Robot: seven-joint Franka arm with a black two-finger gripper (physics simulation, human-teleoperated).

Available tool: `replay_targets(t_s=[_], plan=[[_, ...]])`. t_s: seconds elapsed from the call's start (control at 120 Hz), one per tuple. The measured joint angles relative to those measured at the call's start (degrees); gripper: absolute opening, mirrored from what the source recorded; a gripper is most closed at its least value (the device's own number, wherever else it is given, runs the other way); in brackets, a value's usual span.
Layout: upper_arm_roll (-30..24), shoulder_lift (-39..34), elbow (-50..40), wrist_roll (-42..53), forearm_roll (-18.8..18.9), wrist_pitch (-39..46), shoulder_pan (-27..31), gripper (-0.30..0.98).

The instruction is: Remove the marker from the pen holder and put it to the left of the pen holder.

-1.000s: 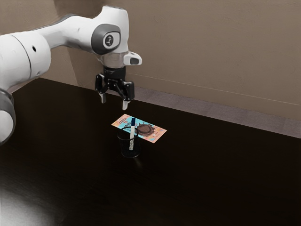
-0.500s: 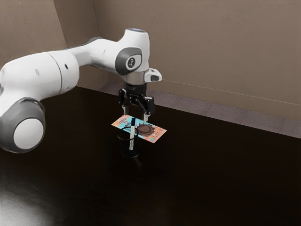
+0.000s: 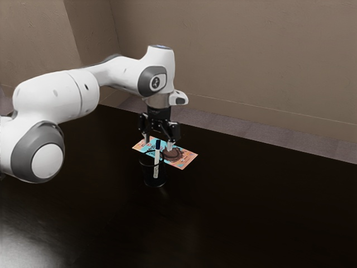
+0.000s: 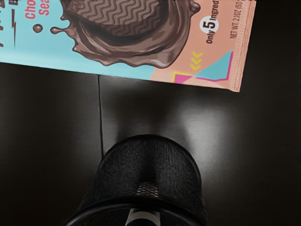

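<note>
**Capped marker (image 3: pixel 157 161) stands in the mesh pen holder (image 3: pixel 148 177), open gripper (image 3: pixel 158 144) above**

The marker is upright with a slight lean, just left of the centre of the exterior frame. Its white barrel shows through the dark holder, and its dark blue cap points up, clear of the rim. The pen holder is a round black cup standing on the table, with the marker inside it. In the wrist view the cup's open mouth and fine mesh show, with the marker's capped end near the rim.

The gripper hangs above and behind the holder in the exterior frame, pointing down. Its two fingers stand apart, one on each side of the cap as seen from there, with nothing clamped between them.

Beyond the holder lies a flat chocolate snack packet (image 3: pixel 188 158), light blue and peach, with a brown swirl printed on it. The wrist view shows the words "Only 5" on it, and a dark gap of table between packet and cup.

The white arm (image 3: pixel 56 97) comes in from the left of the exterior frame. The glossy black table (image 3: pixel 251 212) fills the lower part, a pale sheen at its lower left. Behind it are a grey floor (image 3: pixel 240 127) and a brown wall (image 3: pixel 251 56).
</note>
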Motion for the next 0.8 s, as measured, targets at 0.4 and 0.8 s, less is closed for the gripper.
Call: replay_targets(t_s=[0.4, 0.8], plan=[[-0.4, 1.3, 1.2, -0.1, -0.6, -0.8, 0.8, 0.27], [-0.6, -0.9, 1.2, -0.2, -0.3, -2.1, 0.8, -0.05]])
